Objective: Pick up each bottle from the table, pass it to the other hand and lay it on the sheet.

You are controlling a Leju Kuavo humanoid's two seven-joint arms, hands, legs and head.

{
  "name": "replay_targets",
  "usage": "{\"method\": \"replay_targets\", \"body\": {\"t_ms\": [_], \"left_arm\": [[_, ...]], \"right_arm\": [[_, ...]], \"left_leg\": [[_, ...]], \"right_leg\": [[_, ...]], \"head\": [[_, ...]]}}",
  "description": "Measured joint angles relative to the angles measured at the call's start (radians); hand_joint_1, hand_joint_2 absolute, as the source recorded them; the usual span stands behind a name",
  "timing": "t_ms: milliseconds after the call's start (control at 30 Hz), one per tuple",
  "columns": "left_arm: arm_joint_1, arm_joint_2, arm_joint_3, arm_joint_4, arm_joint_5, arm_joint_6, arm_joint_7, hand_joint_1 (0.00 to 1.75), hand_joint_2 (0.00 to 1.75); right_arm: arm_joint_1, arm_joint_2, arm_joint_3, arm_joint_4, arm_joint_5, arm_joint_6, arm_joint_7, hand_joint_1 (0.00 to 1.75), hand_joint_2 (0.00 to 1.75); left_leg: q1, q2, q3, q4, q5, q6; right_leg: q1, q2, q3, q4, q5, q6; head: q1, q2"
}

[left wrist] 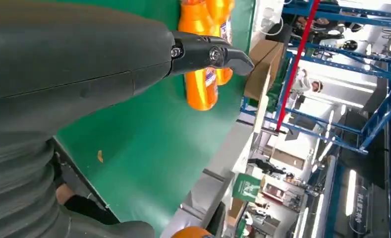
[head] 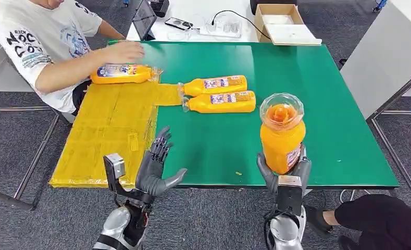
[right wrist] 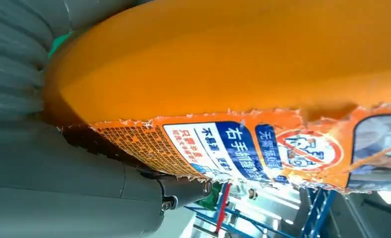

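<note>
My right robot hand (head: 285,174) grips bottle (head: 282,136) upright above near edge of green tabletop (head: 323,104). My left robot hand (head: 159,166) open, empty, beside yellow sheet (head: 104,130). 2 bottles (head: 219,94) lie mid-tabletop.

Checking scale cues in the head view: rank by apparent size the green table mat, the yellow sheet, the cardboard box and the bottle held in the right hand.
1. Green table mat
2. Yellow sheet
3. Open cardboard box and orange plastic bottle in the right hand: similar, but the bottle's nearness inflates it, so unranked.

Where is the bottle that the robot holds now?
In the head view, the bottle stands upright in the right robot hand, above the green table's near edge.
</note>
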Motion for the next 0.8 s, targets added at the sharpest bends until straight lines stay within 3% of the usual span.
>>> {"method": "replay_targets", "body": {"t_ms": [267, 400, 533, 800], "left_arm": [[0.017, 0.000, -0.008, -0.024, -0.011, 0.002, -0.007, 0.00, 1.75], [0.027, 0.000, -0.016, -0.037, -0.020, 0.004, -0.008, 0.00, 1.75], [0.029, 0.000, -0.023, -0.040, -0.021, 0.005, -0.009, 0.00, 1.75], [0.030, -0.001, -0.043, -0.041, -0.021, -0.004, -0.008, 0.00, 1.75]], "right_arm": [[0.000, 0.013, -0.037, 0.003, -0.099, -0.001, -0.001, 1.75, 1.75], [-0.001, 0.021, -0.039, 0.027, -0.017, 0.000, -0.001, 1.75, 1.75], [-0.008, 0.046, 0.028, 0.089, 0.121, -0.030, 0.028, 1.75, 1.75], [-0.053, 0.078, 0.195, 0.295, 0.169, -0.039, 0.077, 1.75, 1.75]], "left_leg": [[0.000, 0.000, 0.000, 0.000, 0.000, 0.000], [0.000, 0.001, 0.000, 0.000, 0.000, 0.000], [0.000, 0.001, 0.000, 0.000, 0.000, 0.000], [0.001, 0.000, 0.000, 0.000, 0.000, 0.000]], "right_leg": [[0.000, 0.000, 0.000, 0.000, 0.000, 0.000], [0.000, 0.000, 0.000, 0.000, 0.000, 0.000], [0.001, 0.000, 0.000, 0.000, 0.000, 0.000], [0.001, 0.000, 0.000, 0.000, 0.000, 0.000]], "head": [[0.000, 0.000], [0.000, 0.000], [0.000, 0.000], [0.000, 0.000]]}}
